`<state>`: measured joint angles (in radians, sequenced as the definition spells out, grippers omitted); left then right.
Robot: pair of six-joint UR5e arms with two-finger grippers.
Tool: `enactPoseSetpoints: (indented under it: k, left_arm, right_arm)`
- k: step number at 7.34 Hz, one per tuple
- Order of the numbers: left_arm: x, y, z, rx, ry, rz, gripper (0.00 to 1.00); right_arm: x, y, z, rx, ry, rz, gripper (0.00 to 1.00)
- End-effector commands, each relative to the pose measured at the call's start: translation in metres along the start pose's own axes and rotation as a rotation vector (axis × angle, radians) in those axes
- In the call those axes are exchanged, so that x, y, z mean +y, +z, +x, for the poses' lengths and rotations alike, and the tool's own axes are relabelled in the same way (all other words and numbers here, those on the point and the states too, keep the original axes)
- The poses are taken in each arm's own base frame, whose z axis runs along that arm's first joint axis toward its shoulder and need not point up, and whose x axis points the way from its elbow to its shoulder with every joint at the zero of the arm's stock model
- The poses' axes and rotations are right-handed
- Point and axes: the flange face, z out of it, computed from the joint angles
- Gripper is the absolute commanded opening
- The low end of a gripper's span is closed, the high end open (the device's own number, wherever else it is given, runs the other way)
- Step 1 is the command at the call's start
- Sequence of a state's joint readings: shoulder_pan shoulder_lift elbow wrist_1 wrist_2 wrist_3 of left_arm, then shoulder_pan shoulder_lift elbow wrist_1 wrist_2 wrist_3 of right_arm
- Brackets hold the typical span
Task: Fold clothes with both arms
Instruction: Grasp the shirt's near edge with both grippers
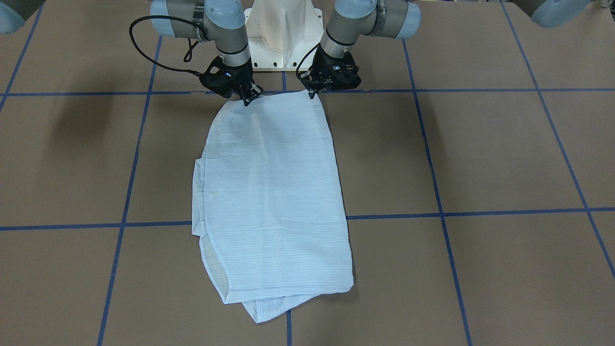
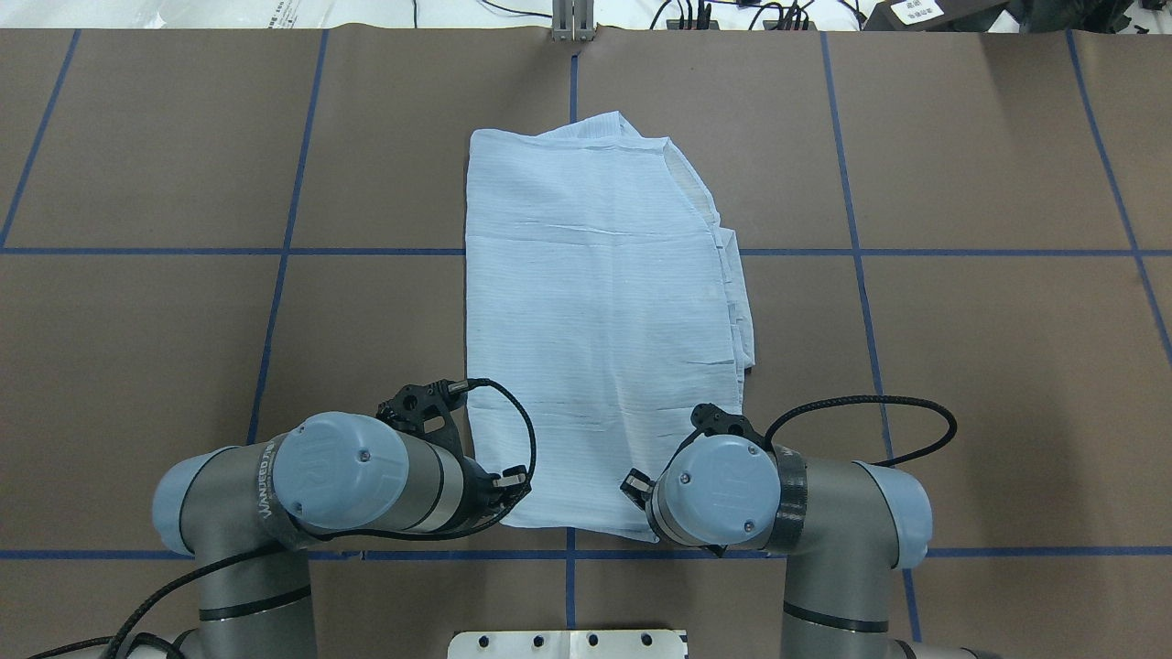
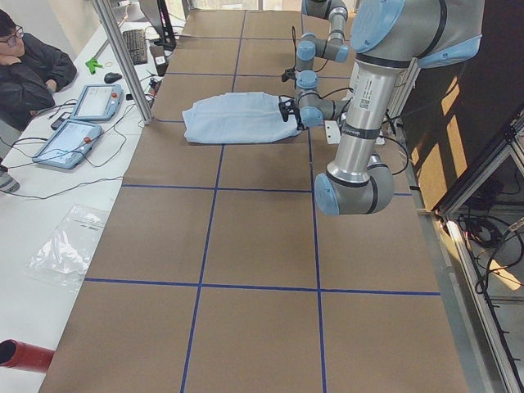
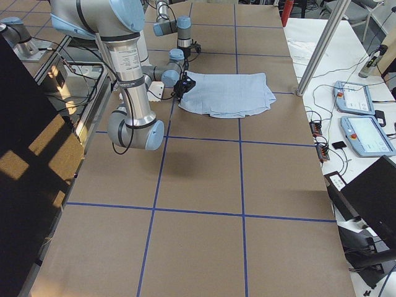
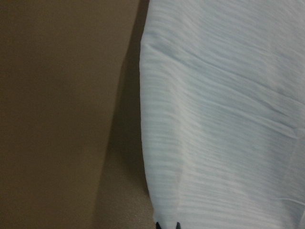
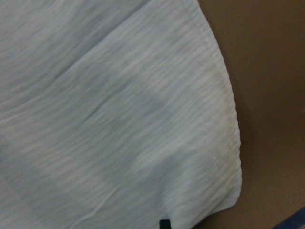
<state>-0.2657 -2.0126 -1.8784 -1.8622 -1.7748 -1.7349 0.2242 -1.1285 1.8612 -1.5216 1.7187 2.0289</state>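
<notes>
- Shirt: folded into a long strip, flat on the table, centred in front of the white base.
- Long axis runs 12–6 in the overhead view; the 6 o'clock end is nearest the base.
- Under-layers stick out at the 12 o'clock end and along the 3 o'clock side.
- Collar not visible, so can't tell which end is the neck.
- Left gripper: at the 7 o'clock corner, fingers pinched on the shirt edge.
- Right gripper: at the 5 o'clock corner, fingers closing on that corner.
- Near edge looks slightly raised; a shadow lies beside it in the left wrist view.
</notes>
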Motion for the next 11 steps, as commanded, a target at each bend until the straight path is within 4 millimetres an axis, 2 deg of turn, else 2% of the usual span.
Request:
enactPoseSetpoints:
  k: [1,3,4,5,7,9,11]
  left_arm:
    - [0.001,-0.003,0.003,0.008,0.001,-0.002,0.00]
    - [0.000,-0.008,0.003,0.016,0.001,-0.001,0.00]
    - [0.001,-0.018,0.002,0.031,0.004,-0.003,0.00]
    - [0.005,-0.030,0.004,0.043,0.007,-0.006,0.00]
    - [0.024,-0.070,0.004,0.015,0.010,-0.056,0.00]
    - [0.039,-0.106,0.005,-0.003,0.009,-0.107,0.00]
    - [0.056,-0.127,0.004,-0.014,0.017,-0.197,0.00]
  right_arm:
    - [-0.004,-0.009,-0.003,-0.016,0.004,-0.001,0.00]
    - [-0.006,-0.023,-0.003,-0.037,0.001,-0.015,0.00]
    - [-0.005,-0.029,-0.002,-0.047,-0.002,-0.023,0.00]
    - [-0.006,-0.042,0.002,-0.063,-0.005,-0.036,0.00]
    - [0.010,-0.065,0.014,-0.078,-0.026,-0.106,0.00]
    - [0.029,-0.106,0.022,-0.070,-0.053,-0.291,0.00]
    - [0.034,-0.150,0.031,-0.116,-0.075,-0.366,0.00]
